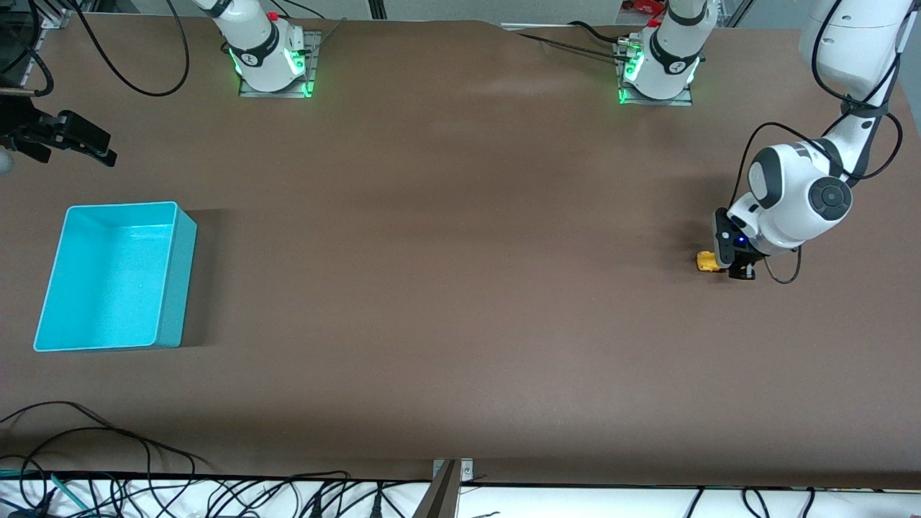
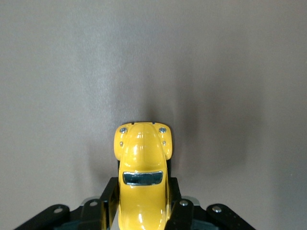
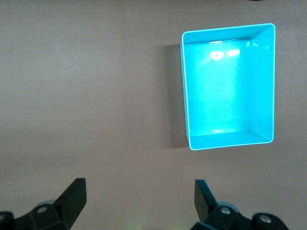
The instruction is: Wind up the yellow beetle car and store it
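Observation:
The yellow beetle car point(image 1: 707, 261) sits low at the table, toward the left arm's end. My left gripper point(image 1: 735, 265) is down at it. In the left wrist view the car point(image 2: 142, 153) lies between the black fingers point(image 2: 110, 194), which press on both its sides, and its rounded nose sticks out past the fingertips. My left gripper point(image 2: 142, 191) is shut on the car. My right gripper point(image 1: 101, 147) hangs open and empty in the air at the right arm's end. In the right wrist view my right gripper point(image 3: 139, 187) has its fingers wide apart over bare table.
A turquoise bin point(image 1: 183, 237) stands empty toward the right arm's end of the table; it also shows in the right wrist view point(image 3: 230, 140). Cables lie along the table edge nearest the front camera. The arm bases stand at the farthest edge.

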`<state>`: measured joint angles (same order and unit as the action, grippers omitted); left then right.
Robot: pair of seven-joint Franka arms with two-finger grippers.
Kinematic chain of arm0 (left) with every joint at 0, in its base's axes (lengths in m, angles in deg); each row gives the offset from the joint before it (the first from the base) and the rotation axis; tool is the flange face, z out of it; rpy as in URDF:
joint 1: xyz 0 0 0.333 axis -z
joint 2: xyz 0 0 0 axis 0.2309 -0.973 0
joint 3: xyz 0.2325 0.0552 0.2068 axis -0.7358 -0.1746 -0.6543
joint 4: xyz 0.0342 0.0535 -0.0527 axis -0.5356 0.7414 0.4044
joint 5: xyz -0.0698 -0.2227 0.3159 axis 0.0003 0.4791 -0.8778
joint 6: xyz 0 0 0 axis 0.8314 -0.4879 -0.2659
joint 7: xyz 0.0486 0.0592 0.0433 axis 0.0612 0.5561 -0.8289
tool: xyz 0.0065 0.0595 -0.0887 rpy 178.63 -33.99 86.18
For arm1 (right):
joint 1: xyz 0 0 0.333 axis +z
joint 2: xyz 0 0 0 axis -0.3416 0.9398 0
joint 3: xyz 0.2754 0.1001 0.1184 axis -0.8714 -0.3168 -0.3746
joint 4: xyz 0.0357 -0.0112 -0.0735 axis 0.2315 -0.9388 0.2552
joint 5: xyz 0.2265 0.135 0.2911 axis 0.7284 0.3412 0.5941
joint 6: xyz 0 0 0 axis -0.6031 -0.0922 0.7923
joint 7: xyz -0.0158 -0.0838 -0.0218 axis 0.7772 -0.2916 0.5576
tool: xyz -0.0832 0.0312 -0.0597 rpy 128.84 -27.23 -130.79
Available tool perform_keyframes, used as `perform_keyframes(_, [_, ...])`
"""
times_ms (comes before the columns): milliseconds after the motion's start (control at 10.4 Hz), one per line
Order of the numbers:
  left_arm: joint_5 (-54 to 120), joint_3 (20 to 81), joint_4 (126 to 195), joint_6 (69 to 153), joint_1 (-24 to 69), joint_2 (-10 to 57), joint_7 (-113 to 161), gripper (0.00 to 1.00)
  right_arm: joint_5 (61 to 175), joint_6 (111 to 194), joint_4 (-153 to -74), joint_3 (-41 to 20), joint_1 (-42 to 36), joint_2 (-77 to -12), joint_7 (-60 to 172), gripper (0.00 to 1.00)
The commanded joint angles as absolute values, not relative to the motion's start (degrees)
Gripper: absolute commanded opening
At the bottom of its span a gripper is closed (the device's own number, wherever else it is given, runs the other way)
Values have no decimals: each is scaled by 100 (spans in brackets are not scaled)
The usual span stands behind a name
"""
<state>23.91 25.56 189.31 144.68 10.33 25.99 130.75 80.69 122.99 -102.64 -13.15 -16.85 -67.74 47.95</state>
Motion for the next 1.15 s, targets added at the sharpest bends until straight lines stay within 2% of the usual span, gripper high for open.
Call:
perform_keyframes(0, [2518,2539,18693,14779,984,2004,13246,0,8063,12267,-10169,-1299,-1672,-6747,4869,100])
perform_keyframes(96, [2623,2547,18693,14779,984,2004,13220,0,8063,12267,-10169,-1299,-1672,-6747,4869,100])
perform_keyframes(192, [2719,2539,18684,14779,1001,2004,13219,25,8063,12267,-10169,-1299,-1672,-6747,4869,100])
perform_keyframes(288, [2729,2547,18684,14770,1001,2013,13219,56,8063,12267,-10169,-1299,-1672,-6747,4869,100])
perform_keyframes(384, [2712,2547,18588,14770,1001,2021,13254,98,8063,12267,-10169,-1299,-1672,-6747,4869,100])
perform_keyframes(1057, [2720,2547,18552,14735,1010,2074,13237,100,8063,12267,-10169,-1299,-1672,-6739,4869,100])
